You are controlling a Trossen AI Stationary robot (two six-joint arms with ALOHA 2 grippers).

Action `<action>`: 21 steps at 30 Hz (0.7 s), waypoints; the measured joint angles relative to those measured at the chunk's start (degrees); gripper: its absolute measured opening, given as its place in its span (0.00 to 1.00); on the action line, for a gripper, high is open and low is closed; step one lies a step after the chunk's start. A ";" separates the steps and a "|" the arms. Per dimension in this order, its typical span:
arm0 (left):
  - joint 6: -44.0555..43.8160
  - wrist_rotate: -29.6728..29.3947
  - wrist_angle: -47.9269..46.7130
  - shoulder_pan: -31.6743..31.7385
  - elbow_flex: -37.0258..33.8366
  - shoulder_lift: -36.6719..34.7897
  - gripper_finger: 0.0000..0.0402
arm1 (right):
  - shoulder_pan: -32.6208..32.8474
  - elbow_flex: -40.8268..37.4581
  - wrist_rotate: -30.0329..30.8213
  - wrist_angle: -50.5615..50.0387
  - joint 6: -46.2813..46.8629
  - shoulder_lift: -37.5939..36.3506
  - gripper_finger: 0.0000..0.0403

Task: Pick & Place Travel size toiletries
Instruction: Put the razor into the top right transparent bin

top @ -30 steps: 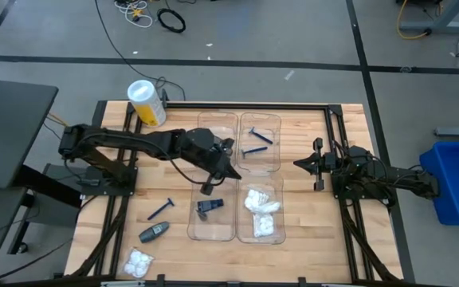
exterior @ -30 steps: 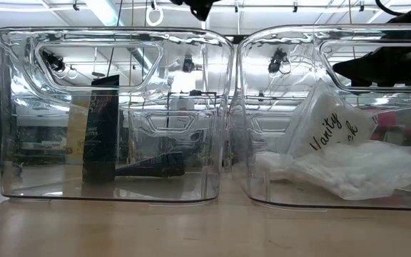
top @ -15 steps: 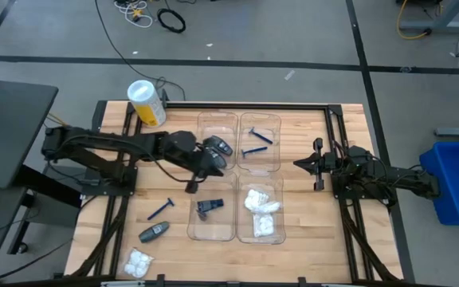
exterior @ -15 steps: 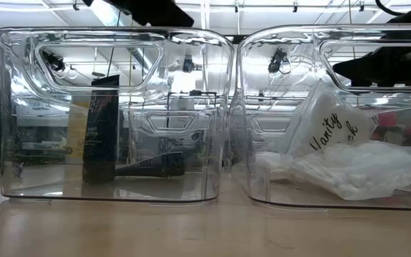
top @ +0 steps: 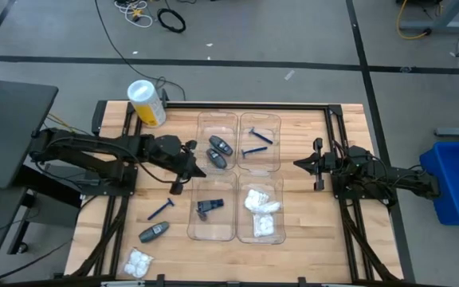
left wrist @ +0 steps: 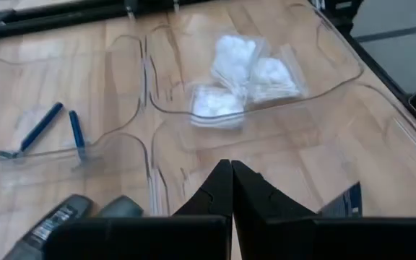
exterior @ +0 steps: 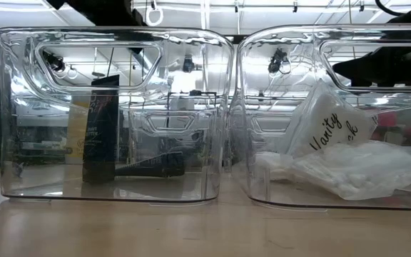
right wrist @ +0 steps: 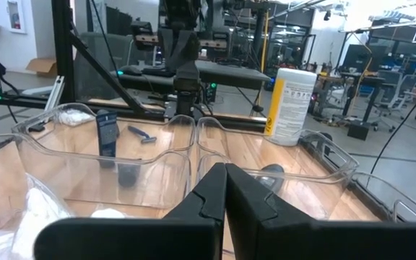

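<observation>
Starting at the left of the bench (top: 110,239) and finding 3 travel size toiletries lying outside the clear trays (top: 201,119): a white packet (top: 139,261) near the front edge, a grey tube (top: 154,232) just behind it, and a blue razor (top: 161,209) nearest the trays. Hovering with the left end effector (top: 188,159) just left of the tray holding 2 stored tubes (top: 217,151), fingers pressed together and gripping nothing. Judging the razor the likely next pick: needing to spread the fingers before coming down, lining them across the thin handle rather than along it, and closing low, since something so flat is giving little to catch and is liable to skid on the wood. Minding the tray wall just right of the razor; approaching from the open bench side, between razor and tube, looking safer. Keeping clear of the dark frame rails along the bench's left margin, and lifting well above the tray rims before carrying across to the stored razors (top: 255,143). Leaving alone the dark piece (top: 209,206) and the stored packets (top: 261,209). Waiting well to the right of the trays with the right end effector (top: 313,165), fingers likewise shut on nothing and posing no conflict.
</observation>
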 joint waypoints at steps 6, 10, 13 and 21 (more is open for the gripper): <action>-0.27 -1.55 -3.63 0.02 0.02 -1.75 0.00 | 0.00 0.00 0.09 0.03 0.00 0.56 0.03; -2.41 -2.33 -8.18 -0.15 0.38 -2.84 0.00 | 0.01 0.01 0.09 0.00 0.00 0.98 0.03; -4.77 -3.46 -13.64 -0.79 1.55 -2.82 0.00 | 0.01 0.01 0.08 0.00 0.00 1.07 0.03; -9.11 -5.67 -23.12 -3.29 3.65 -2.82 0.00 | 0.01 0.00 0.09 -0.01 0.00 1.07 0.03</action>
